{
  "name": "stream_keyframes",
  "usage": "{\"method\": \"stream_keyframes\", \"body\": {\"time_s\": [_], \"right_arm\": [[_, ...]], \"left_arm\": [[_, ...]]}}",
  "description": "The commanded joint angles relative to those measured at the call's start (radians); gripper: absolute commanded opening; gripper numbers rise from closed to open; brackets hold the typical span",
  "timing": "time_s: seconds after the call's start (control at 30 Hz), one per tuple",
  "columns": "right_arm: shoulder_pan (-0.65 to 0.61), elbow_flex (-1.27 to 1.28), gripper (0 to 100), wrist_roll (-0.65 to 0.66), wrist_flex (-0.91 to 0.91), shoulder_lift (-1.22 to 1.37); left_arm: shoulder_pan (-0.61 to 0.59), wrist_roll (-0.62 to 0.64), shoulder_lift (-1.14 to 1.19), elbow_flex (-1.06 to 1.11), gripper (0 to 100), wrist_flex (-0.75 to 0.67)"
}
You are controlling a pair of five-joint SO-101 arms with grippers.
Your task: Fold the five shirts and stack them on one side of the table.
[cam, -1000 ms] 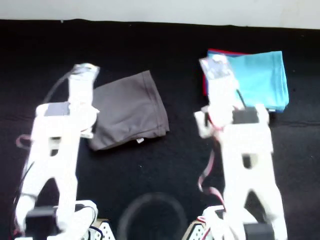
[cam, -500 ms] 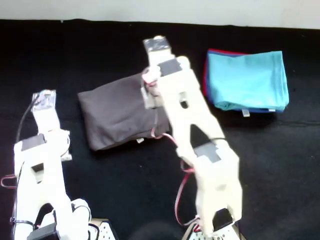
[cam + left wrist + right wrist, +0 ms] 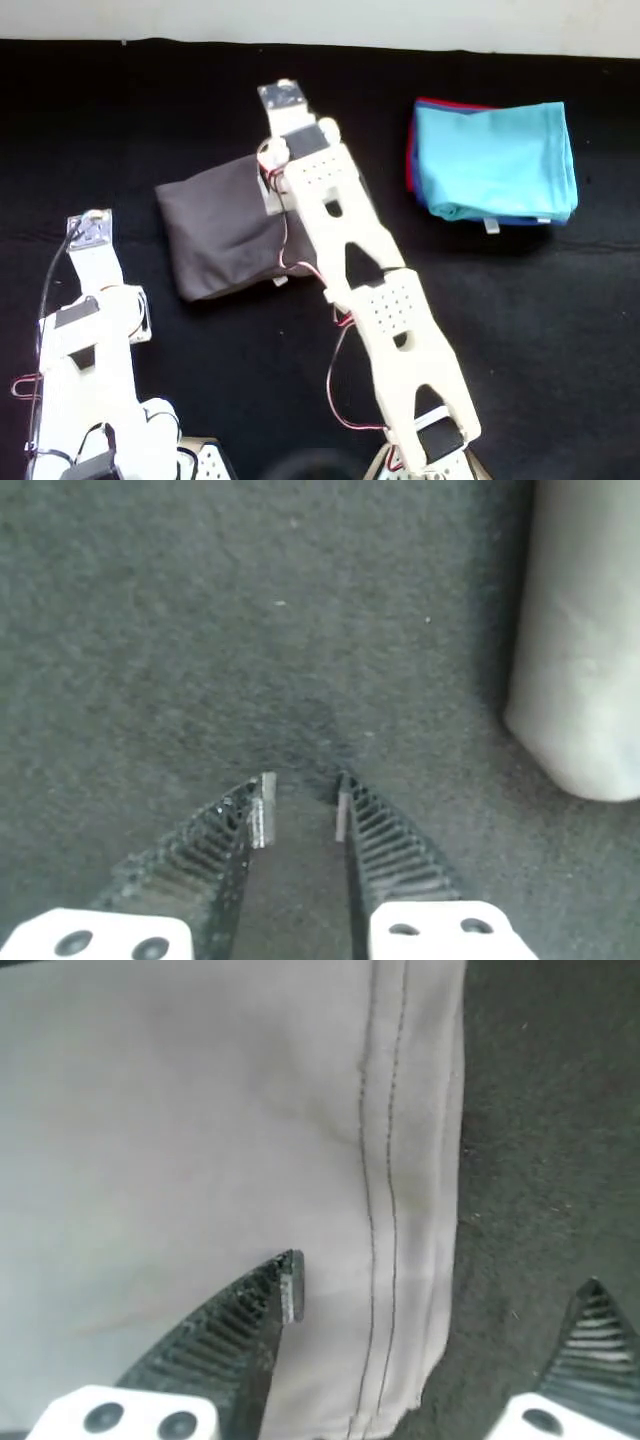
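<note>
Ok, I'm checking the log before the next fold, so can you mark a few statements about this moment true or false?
1. The right gripper is open over the grey shirt's hemmed edge. True.
2. The grey shirt lies on the stack. False: it lies apart from it, on the table.
3. The stack is light blue on top. True.
4. The left gripper holds a shirt. False: it holds nothing, over bare table.

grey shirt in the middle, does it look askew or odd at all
The grey shirt lies folded but skewed, its edges slanting against the table's far edge, and apart from the squarer turquoise-topped stack. A small white tag pokes out at its near edge. No damage shows.
</note>
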Motion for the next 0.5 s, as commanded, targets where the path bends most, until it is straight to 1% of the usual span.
{"method": "stream_keyframes", "body": {"time_s": [0.0,0.13,0.27,0.3,0.37,0.4,0.47], "right_arm": [[-0.004,-0.047,38.5,-0.048,-0.047,0.021],[-0.005,-0.039,38.5,-0.048,-0.108,0.070],[-0.005,-0.041,38.3,-0.048,-0.105,0.125],[-0.005,-0.039,36.9,-0.046,-0.104,0.136],[-0.004,-0.039,28.9,-0.046,-0.104,0.153],[-0.002,-0.039,22.4,-0.046,-0.104,0.157],[0.001,-0.041,5.7,-0.046,-0.104,0.160]], "left_arm": [[-0.002,-0.003,-0.015,0.004,14,-0.017],[-0.002,-0.003,-0.015,0.007,14,-0.017],[-0.002,-0.003,-0.015,0.007,14,-0.017],[-0.002,-0.003,-0.015,0.008,14,-0.017],[-0.002,-0.003,-0.015,0.008,14,-0.017],[-0.002,-0.003,-0.015,0.008,14,-0.017],[-0.002,-0.003,-0.015,0.008,14,-0.017]]}}
